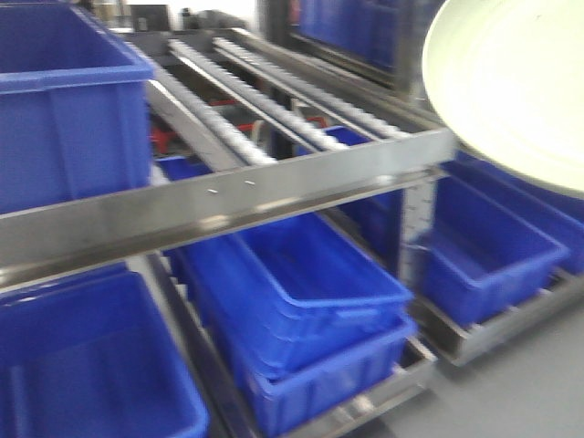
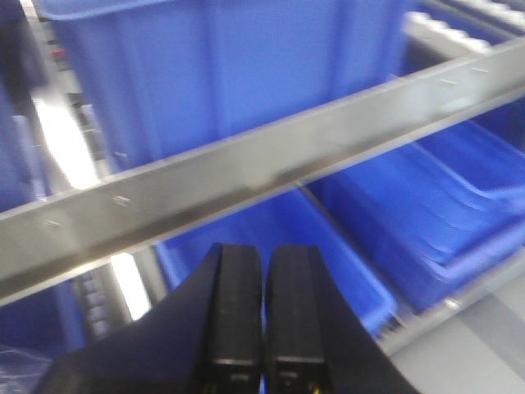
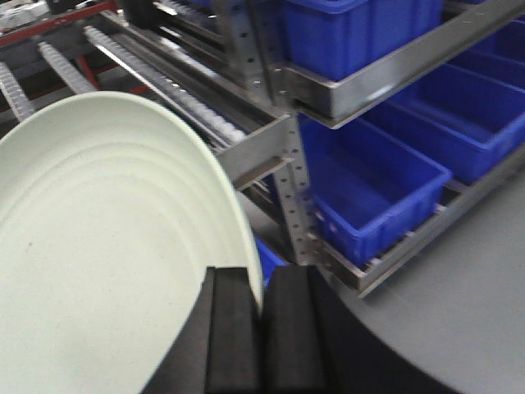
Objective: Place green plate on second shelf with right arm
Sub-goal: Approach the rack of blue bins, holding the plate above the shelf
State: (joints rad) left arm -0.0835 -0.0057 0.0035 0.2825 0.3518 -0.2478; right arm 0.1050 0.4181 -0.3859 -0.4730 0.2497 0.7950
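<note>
**Green plate (image 1: 511,82) up in the air, not shelved yet**

And there it is: the plate's airborne, top right of the front view, tilted, hanging above the right end of the rack's front rail (image 1: 228,205). As far as I can see it's touching nothing but the hand.

The right hand (image 3: 261,328) has it by the rim, jaws clamped tight on the edge. The wrist view shows the plate's face w/ its faint rings filling the left side.

So: pickup done, carry underway. Left to do: the set-down and the let-go.

The roller lanes (image 1: 274,100) behind the rail, right side, look like the landing spot. That's prob. the level to aim for, tho I can't tell for sure which tier counts as "second".

A big blue bin (image 1: 64,109) sits on the left of that level, well apart from the plate. More blue bins (image 1: 301,274) sit below.

The left hand (image 2: 262,328) is closed w/ nothing in it, parked in front of the rail, out of the action.

Approx. halfway, I'd say. What's needed: lower, level out, release.
</note>
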